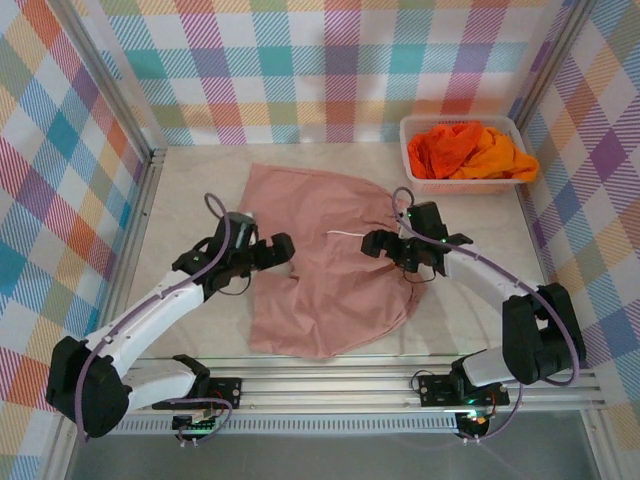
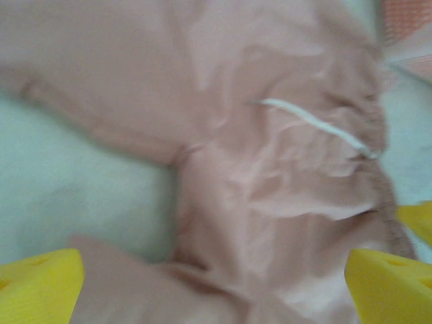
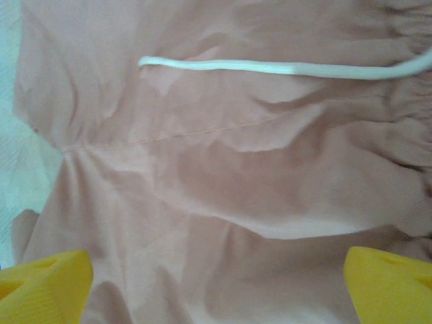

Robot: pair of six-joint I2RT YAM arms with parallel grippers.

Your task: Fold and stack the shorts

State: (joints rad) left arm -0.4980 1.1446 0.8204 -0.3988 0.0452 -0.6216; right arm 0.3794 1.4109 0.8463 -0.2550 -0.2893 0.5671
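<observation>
The soft dusty pink cloth shorts point(image 1: 325, 285) are spread in the middle of the table point(image 1: 190, 200), under the left gripper point(image 1: 282, 252) and right gripper point(image 1: 374, 243), both opened wide, nothing held.

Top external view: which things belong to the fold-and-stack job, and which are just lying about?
Job: pink shorts, spread out; orange shorts and yellow-orange shorts, both bunched up.
Lying about: white basket holding those two.
</observation>
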